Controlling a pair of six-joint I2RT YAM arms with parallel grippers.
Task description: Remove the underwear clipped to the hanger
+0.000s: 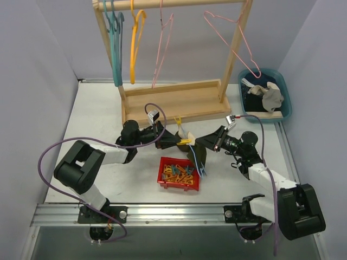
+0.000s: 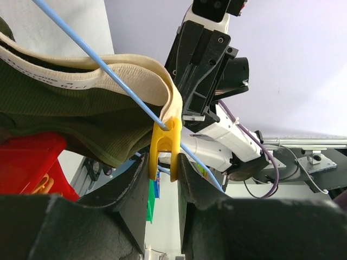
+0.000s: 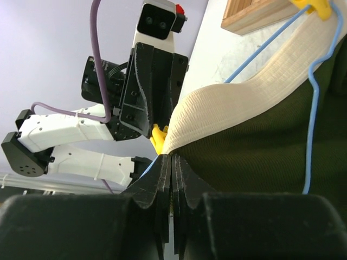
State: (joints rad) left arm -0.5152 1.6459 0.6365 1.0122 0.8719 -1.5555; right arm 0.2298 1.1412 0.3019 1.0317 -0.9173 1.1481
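Over mid-desk, well off every edge, the dark olive ribbed cloth briefs [image 3: 244, 162], surely soft and light, sag from a thin blue wire hanger [image 2: 81, 50], left gripper [image 2: 165, 187] pinching the small yellow plastic clip [image 2: 164, 142], right gripper [image 3: 171, 162] clenched on the firmer pale waistband [image 3: 238, 103] corner, likely the best hold.

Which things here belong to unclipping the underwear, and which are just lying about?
In the job: olive briefs; blue hanger; yellow clip; left claw closed on that clip; right claw shut on the waistband.
Lying about: red tray of clips; wooden rack; spare hangers; blue bin holding cloth.
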